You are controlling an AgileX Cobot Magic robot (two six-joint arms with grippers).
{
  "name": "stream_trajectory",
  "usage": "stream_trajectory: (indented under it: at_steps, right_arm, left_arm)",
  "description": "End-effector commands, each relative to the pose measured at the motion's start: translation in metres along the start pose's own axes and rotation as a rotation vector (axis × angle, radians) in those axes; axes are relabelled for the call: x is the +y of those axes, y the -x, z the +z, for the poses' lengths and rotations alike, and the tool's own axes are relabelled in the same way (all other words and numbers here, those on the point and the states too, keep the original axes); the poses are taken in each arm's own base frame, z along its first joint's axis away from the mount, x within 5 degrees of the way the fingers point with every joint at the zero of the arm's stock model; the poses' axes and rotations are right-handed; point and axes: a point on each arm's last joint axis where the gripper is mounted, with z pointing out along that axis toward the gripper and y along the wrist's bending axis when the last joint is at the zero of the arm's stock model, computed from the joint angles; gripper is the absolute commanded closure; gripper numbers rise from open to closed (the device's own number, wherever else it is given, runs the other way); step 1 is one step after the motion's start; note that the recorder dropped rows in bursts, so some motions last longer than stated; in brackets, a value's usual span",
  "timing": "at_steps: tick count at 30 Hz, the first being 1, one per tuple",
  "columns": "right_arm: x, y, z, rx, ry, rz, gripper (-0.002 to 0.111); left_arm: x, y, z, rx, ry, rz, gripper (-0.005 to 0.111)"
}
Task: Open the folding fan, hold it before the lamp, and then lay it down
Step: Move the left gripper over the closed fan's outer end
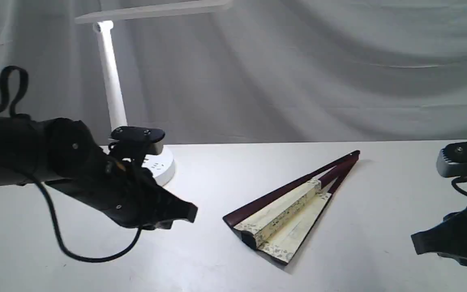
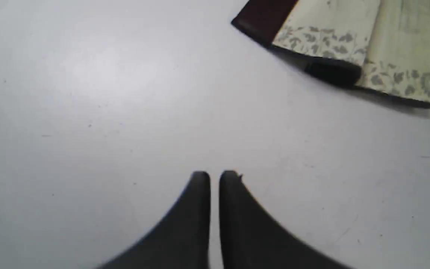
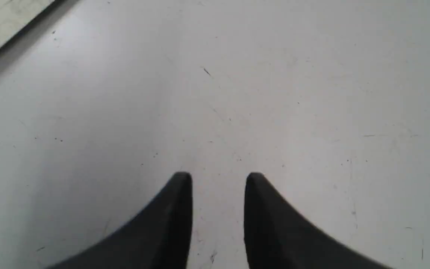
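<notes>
The large folding fan of cream pleated paper with dark maroon wooden guards (image 1: 286, 207) lies flat on the white worktop (image 1: 383, 202). It is spread only to a narrow wedge, with its pivot toward the rear and its patterned leaf edge toward the front. Nothing touches it. It sits between the two arms, probably so that each can take one guard.

The black left claw (image 2: 215, 177) hovers to the left of the fan's leaf end, its fingers almost together and holding nothing. The black right claw (image 3: 218, 178) hangs well to the right of the fan, jaws parted and empty.

The white desk lamp with slim stem and flat bar head (image 1: 111, 85) stands behind and to the left of the fan, its base partly hidden by the left arm.

Bare worktop surrounds the fan on every side, so there is free room for an approach. The upper guard's long left edge stands slightly proud of the surface, which looks like a usable lip. Swinging the fan toward the lamp would, I judge, crowd the left arm.
</notes>
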Motion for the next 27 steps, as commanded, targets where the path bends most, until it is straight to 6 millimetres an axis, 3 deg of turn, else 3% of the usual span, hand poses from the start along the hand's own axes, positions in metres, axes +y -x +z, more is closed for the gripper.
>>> stream_trajectory:
  at_steps: [1,8,16,27]
  right_arm:
    - [0.001,0.002,-0.001,-0.002,0.004,-0.009,0.082]
    - [0.001,0.004,-0.001,-0.020,0.010,-0.002,0.082]
    - [0.001,0.002,0.014,0.011,0.010,-0.011,0.082]
    - [0.001,-0.003,0.027,0.064,0.015,-0.019,0.082]
  left_arm:
    - [-0.010,0.005,0.016,0.059,-0.039,0.013,0.103]
    - [-0.028,-0.001,0.040,0.076,-0.052,0.104,0.101]
    - [-0.036,0.021,0.041,-0.067,-0.084,0.004,0.067]
    - [-0.045,0.057,0.064,-0.097,-0.135,-0.001,0.066]
